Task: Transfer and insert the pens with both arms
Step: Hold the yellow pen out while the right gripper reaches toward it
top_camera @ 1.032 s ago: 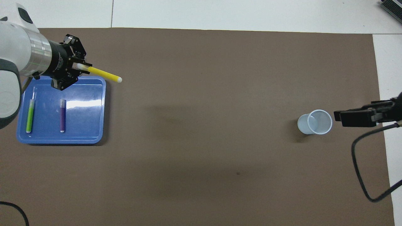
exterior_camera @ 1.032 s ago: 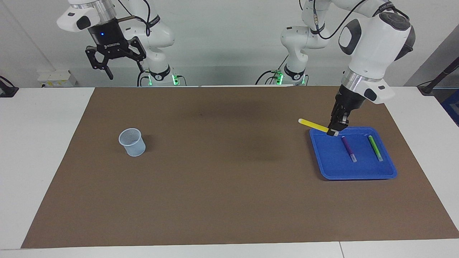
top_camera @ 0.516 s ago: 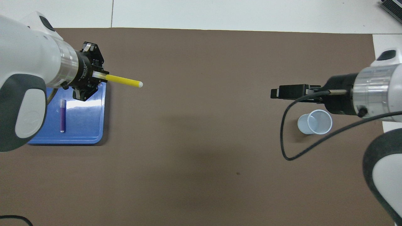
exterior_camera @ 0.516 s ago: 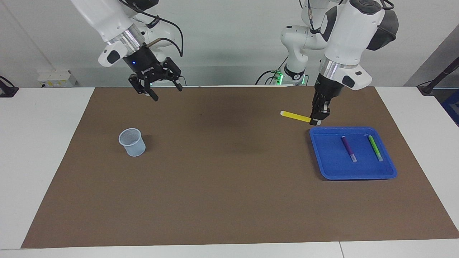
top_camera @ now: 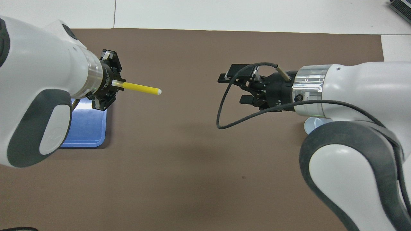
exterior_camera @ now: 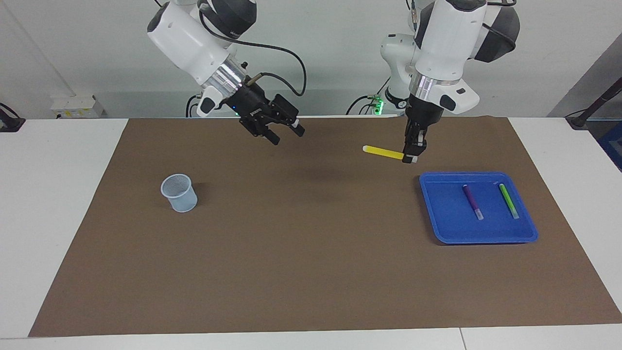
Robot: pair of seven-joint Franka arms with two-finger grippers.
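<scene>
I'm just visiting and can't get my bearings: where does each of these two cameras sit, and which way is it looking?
Facing view: high across the table, looking at both arms' bases; arms show in part, cut off at the top, plus cup and blue tray.
Overhead view: above the robots' end, looking steeply down; forearms and grippers show.
Shared: the left gripper holding the yellow pen, the open right gripper.

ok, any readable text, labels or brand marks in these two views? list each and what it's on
No text reads clearly in either view.
Left gripper: faint white lettering on its black body in the overhead view, too small to read.
Right gripper, yellow pen, blue tray, cup: no markings visible.
</scene>
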